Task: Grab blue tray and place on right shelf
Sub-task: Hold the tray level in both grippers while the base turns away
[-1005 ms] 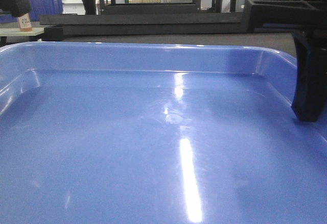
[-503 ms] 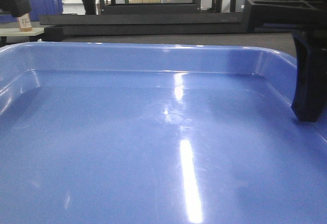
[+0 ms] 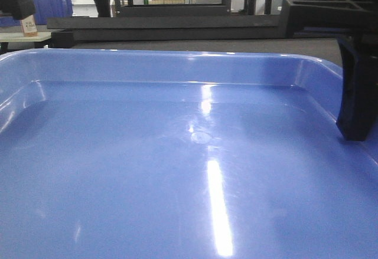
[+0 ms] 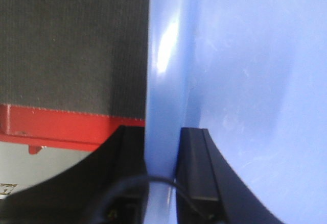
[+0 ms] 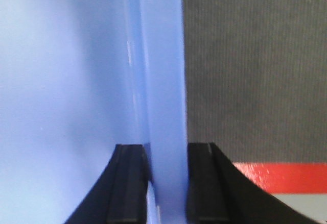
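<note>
Bright overhead light leaves a long white glare streak on the glossy blue tray (image 3: 214, 212); wrist views look soft.

the tray (image 3: 177, 170) fills the foreground, with the table (image 4: 71, 40) outside both walls and beyond its far rim. the left gripper (image 4: 162, 132) straddles the left wall, the right gripper (image 5: 164, 150) the right wall, one finger inside, one outside. bins (image 3: 52, 2) stand far behind, left.

The blue tray (image 3: 177, 170) is glossy light blue with a white glare streak, the left gripper (image 4: 162, 157) and right gripper (image 5: 166, 173) black — the table (image 4: 71, 40) dark grey, finely ribbed, edged by a red band (image 4: 61, 124).
</note>
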Motion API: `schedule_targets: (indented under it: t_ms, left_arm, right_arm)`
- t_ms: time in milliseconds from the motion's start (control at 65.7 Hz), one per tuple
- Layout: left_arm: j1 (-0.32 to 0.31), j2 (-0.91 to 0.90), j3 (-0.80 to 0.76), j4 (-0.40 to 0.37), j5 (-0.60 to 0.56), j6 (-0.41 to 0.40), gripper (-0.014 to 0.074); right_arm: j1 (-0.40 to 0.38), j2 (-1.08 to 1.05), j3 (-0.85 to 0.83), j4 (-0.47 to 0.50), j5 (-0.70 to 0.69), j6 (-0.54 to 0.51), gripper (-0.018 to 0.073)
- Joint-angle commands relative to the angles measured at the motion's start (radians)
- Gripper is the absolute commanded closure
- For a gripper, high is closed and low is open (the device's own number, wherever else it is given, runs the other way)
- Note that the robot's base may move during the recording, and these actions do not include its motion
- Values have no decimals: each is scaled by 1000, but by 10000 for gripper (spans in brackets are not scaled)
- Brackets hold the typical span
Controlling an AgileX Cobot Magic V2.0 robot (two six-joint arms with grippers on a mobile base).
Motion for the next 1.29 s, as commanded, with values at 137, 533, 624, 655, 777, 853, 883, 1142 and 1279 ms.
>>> schedule_targets:
  t_ms: [137, 533, 624, 655, 777, 853, 883, 1142, 1279]
  left_arm:
    - [-10, -27, -26, -1, -3, -31, 645]
    - [-10, -27, -26, -45, -3, -31, 645]
    - [-10, -27, -26, -75, -3, -31, 645]
    - [-10, -27, -26, -79, -3, -31, 645]
    - [-10, -27, -26, -105, -3, -31, 645]
    - [-10, -27, -26, -112, -3, -31, 645]
    - [-10, -27, -26, -114, -3, -31, 645]
    - [-10, -27, -26, -118, -3, -31, 645]
    - [-10, -27, -26, -118, -3, -31, 645]
  right_arm:
    - [6, -31, -27, 5, -30, 16, 335]
    - [6, -31, -27, 5, -30, 16, 335]
    - [6, -31, -27, 5, -30, 16, 335]
    - [6, -31, -27, 5, -30, 16, 335]
    - [6, -31, -27, 5, -30, 16, 335]
    - [6, -31, -27, 5, -30, 16, 335]
    - [6, -31, -27, 5, -30, 16, 335]
    - [6, -31, -27, 5, -30, 16, 335]
    - [6, -31, -27, 5, -30, 16, 335]
